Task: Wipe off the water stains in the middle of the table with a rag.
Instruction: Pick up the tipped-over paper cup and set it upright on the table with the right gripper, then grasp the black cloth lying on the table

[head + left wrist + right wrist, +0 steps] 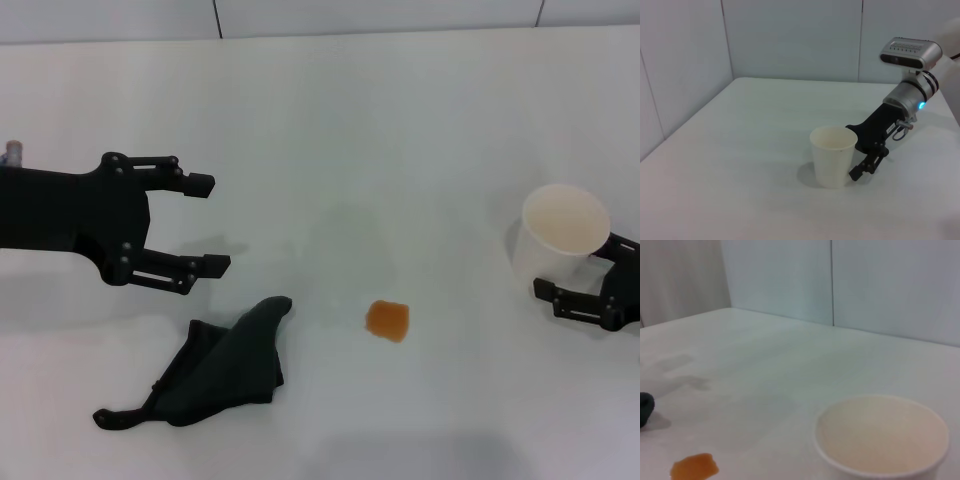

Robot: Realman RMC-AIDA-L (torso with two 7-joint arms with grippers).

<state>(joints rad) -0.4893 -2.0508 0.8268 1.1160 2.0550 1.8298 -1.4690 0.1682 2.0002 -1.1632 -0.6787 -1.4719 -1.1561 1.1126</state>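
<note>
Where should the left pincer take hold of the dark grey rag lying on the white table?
Probably the raised, bunched middle fold of the crumpled charcoal-grey cloth rag, coming straight down from above. Its pointed corners lie flat and thin. The open left pincer hovers just behind it.

Head view overhead on table [400,120]; both wrist views low, sharing cup [832,155].

Lab — bare white table [400,120], panelled walls [790,40].

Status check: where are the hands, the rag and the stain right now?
Left hand open, above the rag, not touching. Right hand around the cup at table's right. Water stains unwiped, right of the rag. Nothing between them.
</note>
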